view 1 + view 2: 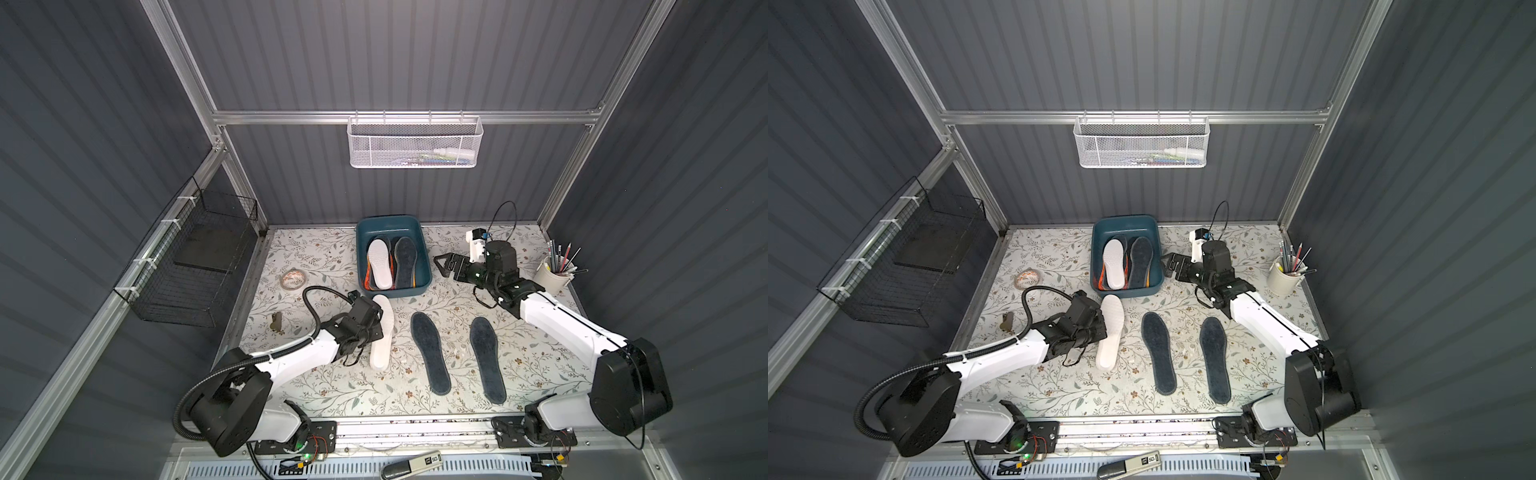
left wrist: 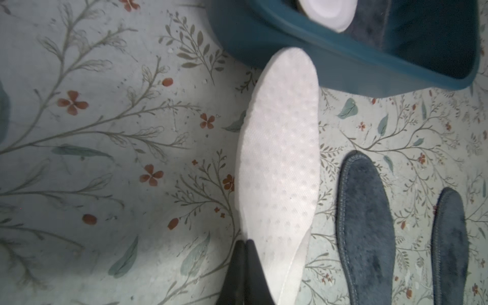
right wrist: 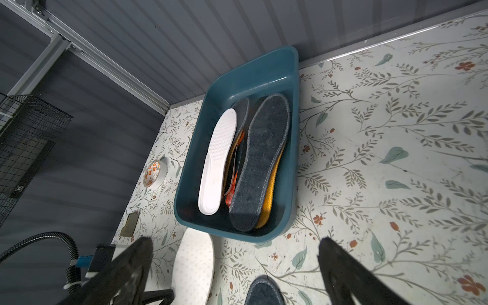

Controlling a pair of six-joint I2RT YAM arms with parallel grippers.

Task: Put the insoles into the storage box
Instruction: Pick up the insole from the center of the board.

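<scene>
White insole (image 1: 383, 330) lay on the bench (image 1: 316, 386), its edge pinched in the clenched left tool (image 2: 247, 241); behind it the box (image 1: 419, 232) held several insoles (image 1: 380, 264); one grey insole (image 1: 430, 353) and another (image 1: 487, 359) lay flat on the bench; right tool (image 1: 440, 267) hung released beside the box.

Light: soft and even from overhead. The floral-patterned white tabletop (image 1: 332, 390) is bright, the dark grey ribbed walls (image 1: 83, 166) dim.
Shadows: soft-edged. In the left wrist view a broad grey shadow lies on the tabletop beside the white dotted foam insole (image 2: 280, 158).
Glare: the smooth white insole (image 2: 327, 13) is washed out.
Blur: the left gripper (image 2: 245, 245) and right gripper (image 3: 236, 239) are out of focus.
Distortion: the silver aluminium frame rails (image 1: 904, 62) splay outward in both top views.
</scene>
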